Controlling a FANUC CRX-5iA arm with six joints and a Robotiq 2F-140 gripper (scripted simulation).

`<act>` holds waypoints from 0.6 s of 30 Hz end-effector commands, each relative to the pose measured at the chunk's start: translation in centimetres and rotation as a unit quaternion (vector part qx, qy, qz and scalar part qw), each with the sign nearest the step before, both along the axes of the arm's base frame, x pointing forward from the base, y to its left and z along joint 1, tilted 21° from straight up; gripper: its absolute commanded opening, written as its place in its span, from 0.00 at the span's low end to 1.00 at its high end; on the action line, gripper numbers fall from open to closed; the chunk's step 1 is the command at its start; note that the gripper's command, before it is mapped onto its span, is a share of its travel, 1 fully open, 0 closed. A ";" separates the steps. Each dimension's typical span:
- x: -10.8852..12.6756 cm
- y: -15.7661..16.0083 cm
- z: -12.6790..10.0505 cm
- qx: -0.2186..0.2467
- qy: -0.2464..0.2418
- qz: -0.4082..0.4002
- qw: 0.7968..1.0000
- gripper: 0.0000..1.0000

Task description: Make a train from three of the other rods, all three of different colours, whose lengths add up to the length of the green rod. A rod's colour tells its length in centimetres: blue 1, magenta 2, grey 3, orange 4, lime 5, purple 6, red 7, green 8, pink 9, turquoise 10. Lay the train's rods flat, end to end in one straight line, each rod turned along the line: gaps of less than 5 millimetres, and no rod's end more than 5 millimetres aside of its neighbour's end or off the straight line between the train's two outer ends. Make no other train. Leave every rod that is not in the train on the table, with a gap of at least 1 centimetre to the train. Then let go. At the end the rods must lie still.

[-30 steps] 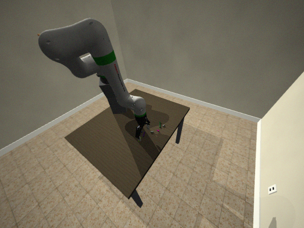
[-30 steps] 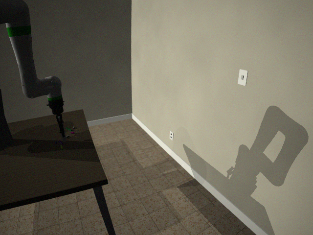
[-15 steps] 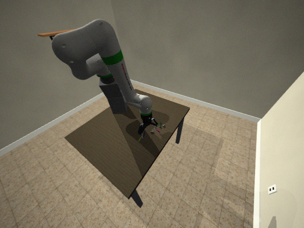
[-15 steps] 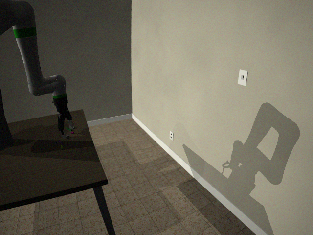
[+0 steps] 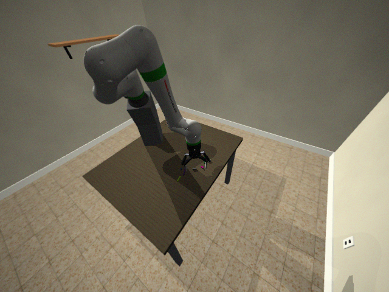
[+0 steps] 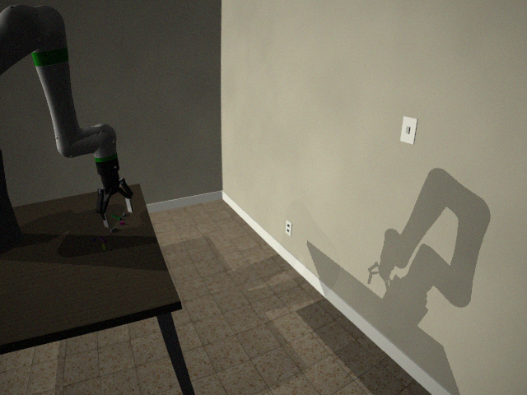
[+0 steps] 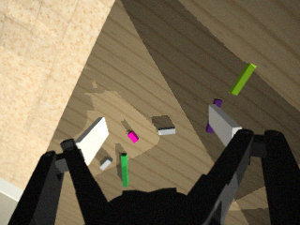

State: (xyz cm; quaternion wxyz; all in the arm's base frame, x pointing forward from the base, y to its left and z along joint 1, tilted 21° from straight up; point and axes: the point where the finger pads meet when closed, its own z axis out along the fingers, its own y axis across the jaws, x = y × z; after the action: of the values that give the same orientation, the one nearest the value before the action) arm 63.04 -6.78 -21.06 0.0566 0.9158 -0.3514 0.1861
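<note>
Magenta rod (image 5: 202, 166) (image 6: 122, 222) (image 7: 133, 137) on the table, probably your next pick, lies below the gripper (image 5: 195, 166) (image 6: 118, 217) (image 7: 156, 120), fingers spread and empty; centre over it, pinch its long sides and keep clear of the green rod (image 6: 116, 217) (image 7: 125, 170)

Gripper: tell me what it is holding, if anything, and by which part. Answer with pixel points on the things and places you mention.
Nothing is held: the gripper (image 5: 196, 162) (image 6: 118, 215) (image 7: 156, 120) is open, its fingers spread wide above the rods on the table (image 5: 132, 188) (image 6: 85, 293) (image 7: 187, 89).

On my feed, I'm seeing a smooth, rounded grey arm (image 5: 161, 94) (image 6: 55, 97) wearing green bands, ending in a black gripper (image 5: 195, 160) (image 6: 117, 212) (image 7: 156, 120).
</note>
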 end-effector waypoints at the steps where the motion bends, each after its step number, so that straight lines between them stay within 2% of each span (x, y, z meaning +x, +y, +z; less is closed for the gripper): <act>1: 0.3 0.9 -0.1 0.012 -0.019 -0.048 0.999 1.00; 2: 0.6 1.8 -0.3 0.026 -0.029 -0.090 0.995 1.00; 9: 0.9 3.9 -0.7 0.057 -0.052 -0.184 0.980 1.00; 16: 1.1 6.2 -1.1 0.090 -0.075 -0.282 0.952 1.00; 18: 1.1 6.2 -1.1 0.090 -0.075 -0.282 0.952 1.00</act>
State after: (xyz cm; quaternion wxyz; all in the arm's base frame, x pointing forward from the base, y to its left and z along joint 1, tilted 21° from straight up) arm 64.00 -1.31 -22.04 0.0060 0.7874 -0.5862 0.1906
